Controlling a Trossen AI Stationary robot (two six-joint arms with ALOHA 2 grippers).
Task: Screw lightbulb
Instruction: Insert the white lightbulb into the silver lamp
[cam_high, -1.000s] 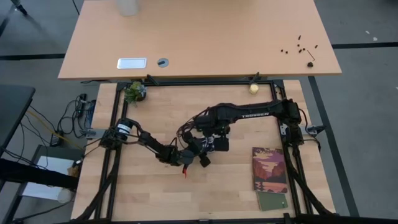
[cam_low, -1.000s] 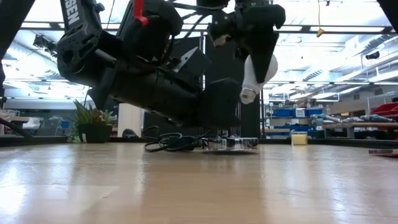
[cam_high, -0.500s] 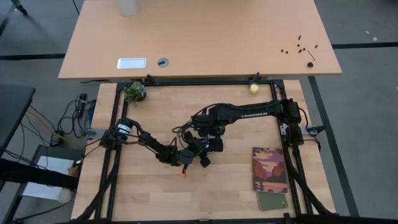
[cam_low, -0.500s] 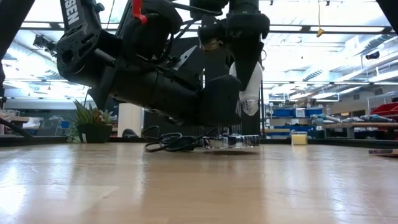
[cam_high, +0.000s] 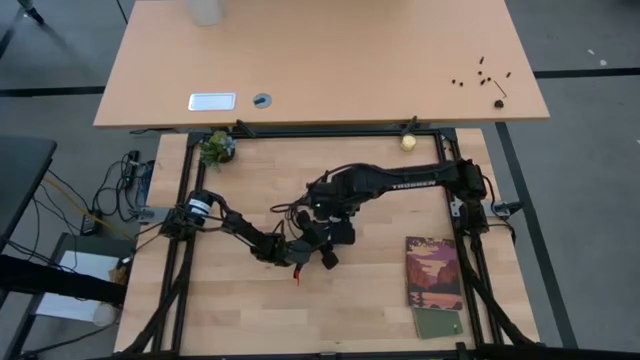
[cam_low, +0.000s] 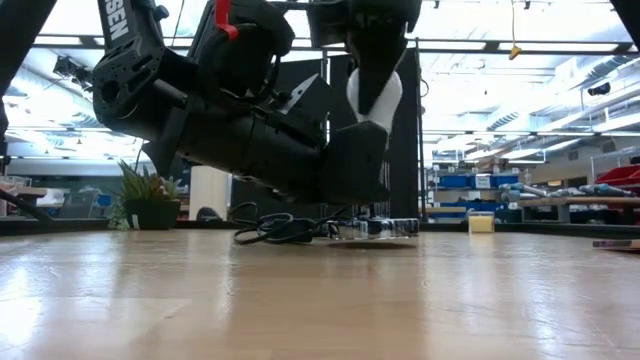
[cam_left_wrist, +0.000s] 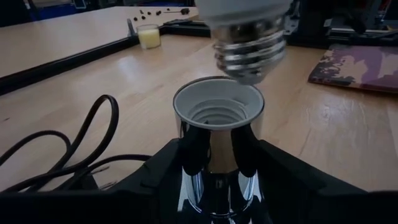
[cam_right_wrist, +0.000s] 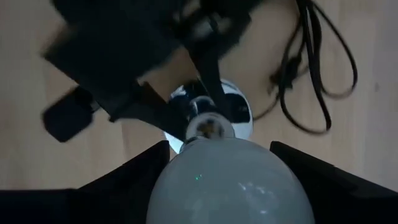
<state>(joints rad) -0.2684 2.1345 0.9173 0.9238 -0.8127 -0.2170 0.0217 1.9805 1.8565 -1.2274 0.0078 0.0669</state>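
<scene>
Above the socket (cam_left_wrist: 217, 112) in the left hand (cam_left_wrist: 214, 186), white ridged-base lightbulb (cam_left_wrist: 249, 46) in the right hand (cam_right_wrist: 217, 180).

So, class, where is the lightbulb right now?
The lightbulb hangs in the right gripper, base down just above the open socket held by the left gripper, mid-table.

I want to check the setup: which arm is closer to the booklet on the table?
Right. The right arm, holding the lightbulb, is nearer the booklet; the left arm, clamping the socket, sits farther away.
</scene>
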